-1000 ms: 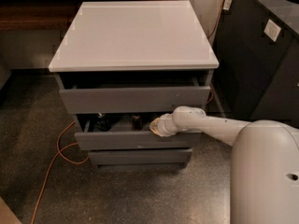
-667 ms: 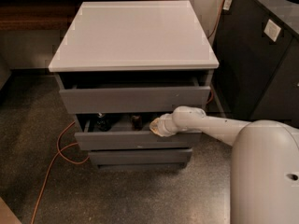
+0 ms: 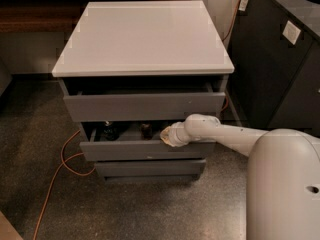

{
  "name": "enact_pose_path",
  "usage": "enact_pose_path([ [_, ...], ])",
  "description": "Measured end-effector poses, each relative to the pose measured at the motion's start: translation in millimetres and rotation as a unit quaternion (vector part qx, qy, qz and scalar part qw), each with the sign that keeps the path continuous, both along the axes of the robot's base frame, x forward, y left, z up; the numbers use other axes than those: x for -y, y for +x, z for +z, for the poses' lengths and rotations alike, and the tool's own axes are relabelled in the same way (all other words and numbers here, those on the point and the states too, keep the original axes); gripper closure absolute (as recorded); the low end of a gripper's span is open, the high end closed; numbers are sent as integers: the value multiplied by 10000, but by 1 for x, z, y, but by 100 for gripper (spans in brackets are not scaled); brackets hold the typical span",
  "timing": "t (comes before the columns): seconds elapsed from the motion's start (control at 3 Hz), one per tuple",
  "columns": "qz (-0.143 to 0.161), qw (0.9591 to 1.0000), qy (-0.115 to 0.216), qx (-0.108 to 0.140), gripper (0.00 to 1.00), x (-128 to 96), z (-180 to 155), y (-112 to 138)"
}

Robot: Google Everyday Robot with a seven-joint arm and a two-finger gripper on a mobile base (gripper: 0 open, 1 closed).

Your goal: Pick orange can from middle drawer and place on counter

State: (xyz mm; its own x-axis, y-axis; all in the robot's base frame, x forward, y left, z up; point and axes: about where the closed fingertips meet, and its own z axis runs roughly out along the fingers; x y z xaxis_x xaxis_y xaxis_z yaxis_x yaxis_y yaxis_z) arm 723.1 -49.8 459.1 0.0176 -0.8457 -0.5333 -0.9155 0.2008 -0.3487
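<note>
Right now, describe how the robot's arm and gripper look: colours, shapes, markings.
The arm is a smooth, off-white rounded tube with a bulbous joint and small dark dots along it, widening into a big pale shell with one dark hole. The gripper, a yellowish-cream knob, sits at the open top of the wide grey middle drawer.

One cabinet, three drawers, two cans, one arm.
Under the single counter (image 3: 145,34) I count three grey drawers: top drawer (image 3: 145,106), middle drawer (image 3: 145,150), bottom drawer (image 3: 150,168). Two cans stand in the middle one: one orange can (image 3: 146,130) and one dark can (image 3: 109,131) at its 9 o'clock. One arm (image 3: 225,134) carries one end effector (image 3: 170,135), at the orange can's 3 o'clock. One cable (image 3: 50,194) lies at the cabinet's 8 o'clock.
</note>
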Motion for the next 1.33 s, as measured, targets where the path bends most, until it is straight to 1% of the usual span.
enact_pose_path([
  [0.33,0,10000,1,0,17,0,0,0],
  [0.67,0,10000,1,0,0,0,0,0],
  [1.33,0,10000,2,0,0,0,2,1],
])
